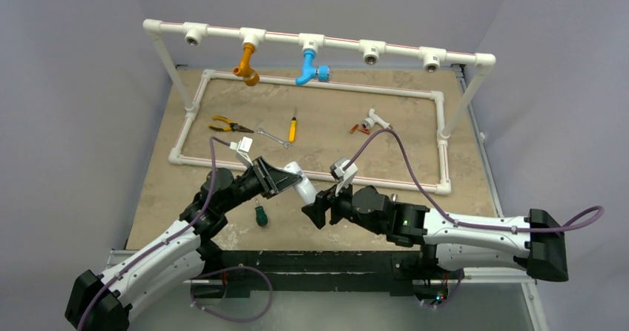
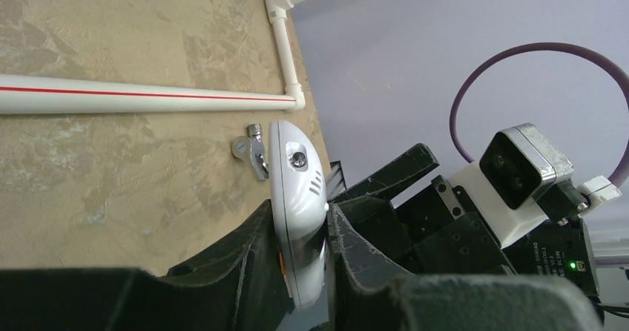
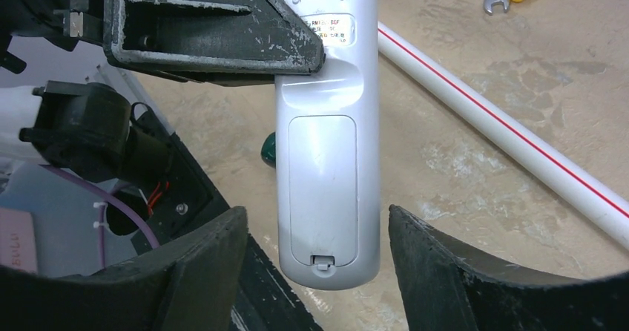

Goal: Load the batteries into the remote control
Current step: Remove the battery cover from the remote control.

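Observation:
My left gripper (image 1: pixel 276 178) is shut on the white remote control (image 1: pixel 303 185) and holds it above the table's front middle. In the left wrist view the remote (image 2: pixel 295 175) stands edge-on between the fingers of the left gripper (image 2: pixel 300 214). In the right wrist view the remote's back (image 3: pixel 326 160) faces the camera with its battery cover closed. My right gripper (image 3: pixel 315 216) is open, one finger on each side of the remote's lower end, not touching it. It also shows in the top view (image 1: pixel 317 211). Two red-orange batteries (image 1: pixel 360 130) lie on the table at the back right.
A white T-fitting (image 1: pixel 377 119) lies beside the batteries. A white pipe frame (image 1: pixel 311 86) rings the table and carries an orange tap (image 1: pixel 247 65) and a blue tap (image 1: pixel 309 67). Pliers (image 1: pixel 226 126), a wrench (image 1: pixel 273 137), a yellow screwdriver (image 1: pixel 292 129), a green-handled screwdriver (image 1: pixel 261 214) and a metal fitting (image 2: pixel 251 151) lie about.

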`<state>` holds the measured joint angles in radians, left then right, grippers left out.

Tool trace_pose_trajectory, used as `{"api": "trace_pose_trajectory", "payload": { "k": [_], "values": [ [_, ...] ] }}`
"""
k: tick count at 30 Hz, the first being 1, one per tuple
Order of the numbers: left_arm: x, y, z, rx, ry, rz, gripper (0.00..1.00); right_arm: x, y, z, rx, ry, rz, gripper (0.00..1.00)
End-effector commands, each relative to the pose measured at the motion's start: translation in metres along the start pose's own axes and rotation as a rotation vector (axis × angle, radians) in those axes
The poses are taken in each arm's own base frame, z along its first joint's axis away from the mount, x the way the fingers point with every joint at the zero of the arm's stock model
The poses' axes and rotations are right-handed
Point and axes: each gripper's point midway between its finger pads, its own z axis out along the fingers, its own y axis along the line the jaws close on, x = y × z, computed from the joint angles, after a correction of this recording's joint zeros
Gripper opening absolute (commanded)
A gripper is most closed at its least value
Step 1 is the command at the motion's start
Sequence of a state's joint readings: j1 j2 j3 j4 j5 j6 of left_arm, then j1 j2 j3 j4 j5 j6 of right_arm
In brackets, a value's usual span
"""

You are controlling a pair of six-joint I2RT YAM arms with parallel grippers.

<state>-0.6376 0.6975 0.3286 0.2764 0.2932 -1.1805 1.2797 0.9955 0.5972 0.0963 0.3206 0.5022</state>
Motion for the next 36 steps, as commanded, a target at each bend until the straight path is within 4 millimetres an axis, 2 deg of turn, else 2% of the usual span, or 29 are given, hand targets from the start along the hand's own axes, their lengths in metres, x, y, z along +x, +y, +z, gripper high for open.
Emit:
{"api": "trace_pose_trajectory", "payload": {
  "k": [1,4,19,22,25,26,28,30,31,36],
  "values": [
    [-0.004,-0.022,-0.002,0.086,-0.007,0.059,0.00,-0.024,0.014,-0.001,-0.034,-0.055,0.045,0.64],
    [-0.004,-0.021,-0.001,0.085,-0.006,0.058,0.00,-0.022,0.014,-0.001,-0.034,-0.041,0.043,0.58],
    [-0.006,-0.033,0.003,0.121,0.001,0.049,0.00,-0.014,0.006,0.004,0.021,-0.007,0.051,0.56],
    [-0.006,-0.033,0.002,0.123,0.000,0.051,0.00,-0.013,0.006,0.005,0.026,-0.002,0.049,0.45],
    [-0.006,-0.032,0.003,0.115,0.005,0.050,0.00,-0.015,0.007,0.005,0.022,-0.007,0.052,0.21],
    [-0.006,-0.032,0.004,0.108,0.008,0.049,0.02,-0.016,0.007,0.005,0.023,-0.010,0.054,0.14],
    [-0.005,-0.031,0.005,0.102,0.017,0.051,0.13,-0.018,0.007,0.005,0.026,-0.016,0.061,0.06],
    [-0.006,-0.037,0.006,0.109,0.030,0.063,0.28,-0.022,0.006,0.006,0.044,-0.033,0.093,0.04],
    [-0.006,-0.039,0.008,0.109,0.037,0.069,0.33,-0.026,0.008,0.007,0.042,-0.044,0.106,0.02],
    [-0.009,-0.041,0.011,0.097,0.041,0.077,0.46,-0.033,0.020,0.014,0.010,-0.041,0.111,0.00]
  ]
}}
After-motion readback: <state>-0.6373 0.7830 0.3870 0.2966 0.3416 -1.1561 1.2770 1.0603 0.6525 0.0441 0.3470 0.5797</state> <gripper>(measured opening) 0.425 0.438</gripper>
